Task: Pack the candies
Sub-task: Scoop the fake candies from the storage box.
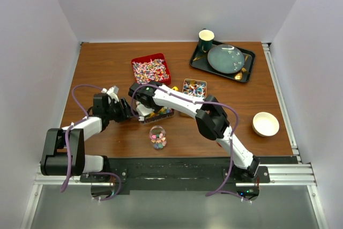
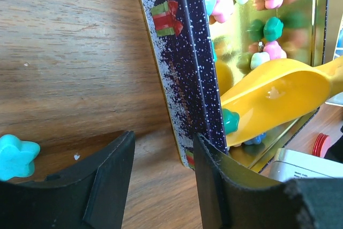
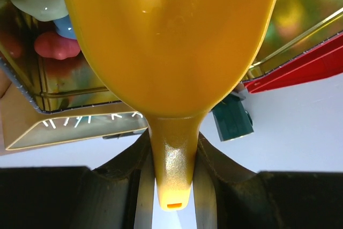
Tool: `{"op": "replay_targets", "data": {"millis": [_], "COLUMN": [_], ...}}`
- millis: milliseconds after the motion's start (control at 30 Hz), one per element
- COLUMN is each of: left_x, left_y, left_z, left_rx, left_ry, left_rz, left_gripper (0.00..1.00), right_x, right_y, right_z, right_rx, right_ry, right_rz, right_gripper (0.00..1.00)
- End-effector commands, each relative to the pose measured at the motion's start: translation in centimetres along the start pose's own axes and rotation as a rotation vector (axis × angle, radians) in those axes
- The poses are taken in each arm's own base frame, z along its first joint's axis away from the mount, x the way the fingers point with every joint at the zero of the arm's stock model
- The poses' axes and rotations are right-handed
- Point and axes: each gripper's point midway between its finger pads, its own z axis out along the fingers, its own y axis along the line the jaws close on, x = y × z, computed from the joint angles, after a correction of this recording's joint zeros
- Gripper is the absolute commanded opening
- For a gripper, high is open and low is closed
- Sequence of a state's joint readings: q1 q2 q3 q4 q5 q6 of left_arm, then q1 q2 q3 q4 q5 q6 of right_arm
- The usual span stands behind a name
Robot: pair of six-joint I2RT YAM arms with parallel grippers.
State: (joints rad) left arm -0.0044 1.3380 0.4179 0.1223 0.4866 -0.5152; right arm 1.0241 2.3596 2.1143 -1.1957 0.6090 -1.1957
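Note:
The candies are in several places. Star-shaped ones (image 2: 268,28) lie in a dark gift-print tin (image 1: 161,114) with a gold inside. Wrapped twists fill a red tray (image 1: 150,71) and a small tin (image 1: 194,88). A glass jar (image 1: 157,137) holds a few more. My right gripper (image 3: 172,175) is shut on the handle of a yellow scoop (image 3: 171,36), whose bowl is inside the dark tin with a green star (image 2: 230,120) on it. My left gripper (image 2: 163,143) stands open at the tin's left wall (image 2: 187,79), and that wall's corner is right by its right finger. A cyan star (image 2: 16,156) lies loose on the table.
At the back right a black tray (image 1: 247,72) carries a grey plate (image 1: 225,58) and a green cup (image 1: 206,39). A white bowl (image 1: 266,124) stands near the right edge. A red round lid (image 2: 320,144) shows just past the dark tin.

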Motion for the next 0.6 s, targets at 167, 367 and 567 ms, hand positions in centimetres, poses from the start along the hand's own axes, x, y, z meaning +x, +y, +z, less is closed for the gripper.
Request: {"op": "replay_targets", "data": {"millis": [167,367,567], "left_x": [0.5,-1.1,-2.9], "left_y": [-0.1,-0.7,-1.2], "left_z": [0.2,0.1,-0.1], "left_rx": [-0.007,-0.001,0.003], "left_ry": [0.028,0.005,-0.027], "left_rz": [-0.019,0.004,0.019], "left_gripper": [0.53,0.54,0.55], "right_x": [-3.5,-4.7,-5.0], "right_y": [3.0,3.8,4.4], "right_z": [-0.6,0.1,0.6], "right_rx": [-0.159,-0.171,-0.263], "right_ry": [-0.251,-0.355,-0.446], "right_rz": [0.049,0.031,0.068], "right_gripper": [0.00,0.00,0.00]}}
